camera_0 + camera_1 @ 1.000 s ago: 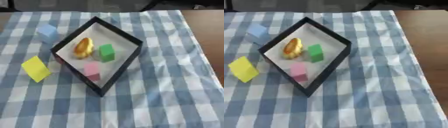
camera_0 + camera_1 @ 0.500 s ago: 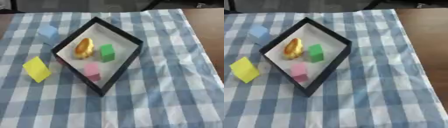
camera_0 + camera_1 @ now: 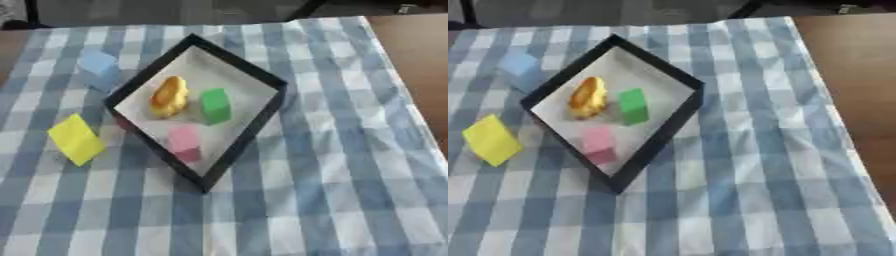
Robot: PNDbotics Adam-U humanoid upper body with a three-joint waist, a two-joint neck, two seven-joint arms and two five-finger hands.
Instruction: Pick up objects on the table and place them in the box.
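A black-rimmed box (image 3: 262,122) with a white floor lies turned like a diamond on the blue-and-white checked cloth. Inside it are an orange-yellow rounded object (image 3: 169,96), a green block (image 3: 215,105) and a pink block (image 3: 185,141). Outside the box, a yellow block (image 3: 76,139) lies on the cloth to its left, close to the rim. A light blue block (image 3: 99,65) stands on the cloth at the upper left of the box. Neither of my hands shows in either view.
The checked cloth (image 3: 324,190) covers most of the table. Bare brown tabletop (image 3: 850,75) runs along the right side. Dark shapes line the far edge beyond the cloth.
The whole picture has shifted slightly, so the camera moved. The objects and box keep their places on the cloth.
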